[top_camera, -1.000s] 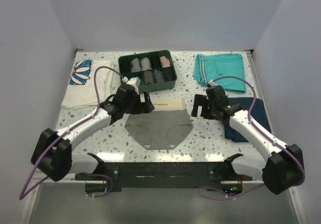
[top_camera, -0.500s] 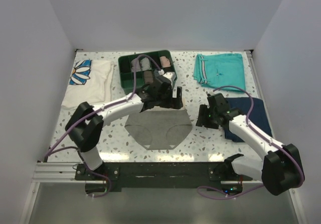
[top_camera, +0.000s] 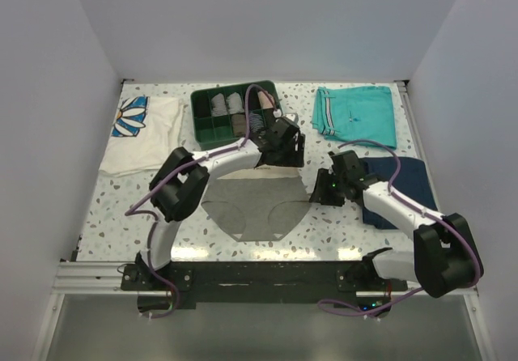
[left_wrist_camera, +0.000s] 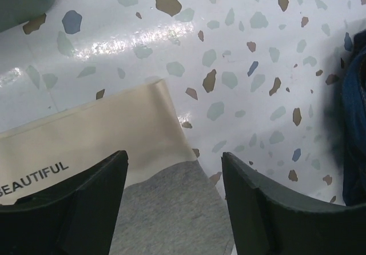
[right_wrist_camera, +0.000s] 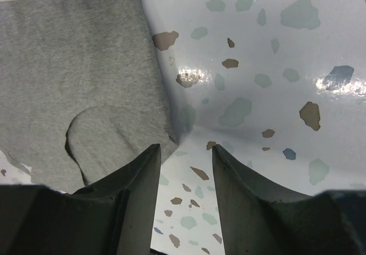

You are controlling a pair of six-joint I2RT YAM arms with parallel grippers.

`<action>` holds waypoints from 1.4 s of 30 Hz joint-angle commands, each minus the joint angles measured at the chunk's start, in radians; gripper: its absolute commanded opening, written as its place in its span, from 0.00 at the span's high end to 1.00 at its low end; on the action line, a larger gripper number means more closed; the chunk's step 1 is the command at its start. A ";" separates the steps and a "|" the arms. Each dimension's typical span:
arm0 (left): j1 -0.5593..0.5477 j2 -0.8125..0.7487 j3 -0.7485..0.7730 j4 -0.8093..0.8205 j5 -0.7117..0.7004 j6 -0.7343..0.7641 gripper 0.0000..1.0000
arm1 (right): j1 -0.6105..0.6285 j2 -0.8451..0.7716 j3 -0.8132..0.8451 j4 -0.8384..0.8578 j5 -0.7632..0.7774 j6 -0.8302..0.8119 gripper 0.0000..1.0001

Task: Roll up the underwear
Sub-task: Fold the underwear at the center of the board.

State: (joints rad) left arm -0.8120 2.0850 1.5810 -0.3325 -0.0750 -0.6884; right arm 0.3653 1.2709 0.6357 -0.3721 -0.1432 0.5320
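The underwear (top_camera: pixel 255 205) lies flat on the table, grey with a beige waistband (left_wrist_camera: pixel 91 135) along its far edge. My left gripper (top_camera: pixel 283 152) has reached across to the garment's far right corner. In the left wrist view it (left_wrist_camera: pixel 174 159) is open, with that corner of grey cloth (left_wrist_camera: pixel 166 209) and waistband lying between its fingers, not pinched. My right gripper (top_camera: pixel 318 189) is at the underwear's right side. In the right wrist view it (right_wrist_camera: pixel 186 151) is open with a narrower gap over bare table, its left finger (right_wrist_camera: pixel 134 198) over the edge of the cloth (right_wrist_camera: pixel 74 78).
A green tray (top_camera: pixel 198 126) of rolled garments stands behind the underwear. Teal shorts (top_camera: pixel 356 114) lie at the back right, a navy folded garment (top_camera: pixel 409 184) under my right arm, and a white daisy-print shirt (top_camera: pixel 142 134) at the left.
My left arm has swung from the underwear's far left corner to its far right corner, jaws narrowing. My right gripper has closed partway and shifted slightly toward the garment's right edge.
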 commanded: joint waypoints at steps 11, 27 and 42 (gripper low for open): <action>-0.001 0.156 0.201 -0.037 0.001 -0.042 0.42 | -0.005 0.053 -0.057 0.171 -0.055 0.033 0.58; -0.001 0.214 0.235 -0.066 0.012 -0.059 0.57 | -0.011 0.073 -0.061 0.239 -0.099 0.040 0.59; -0.001 0.227 0.255 -0.086 0.006 -0.046 0.79 | -0.012 0.108 -0.068 0.282 -0.142 0.033 0.69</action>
State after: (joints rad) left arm -0.8120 2.2990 1.7958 -0.4103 -0.0711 -0.7410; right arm 0.3588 1.3750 0.5697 -0.1368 -0.2649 0.5640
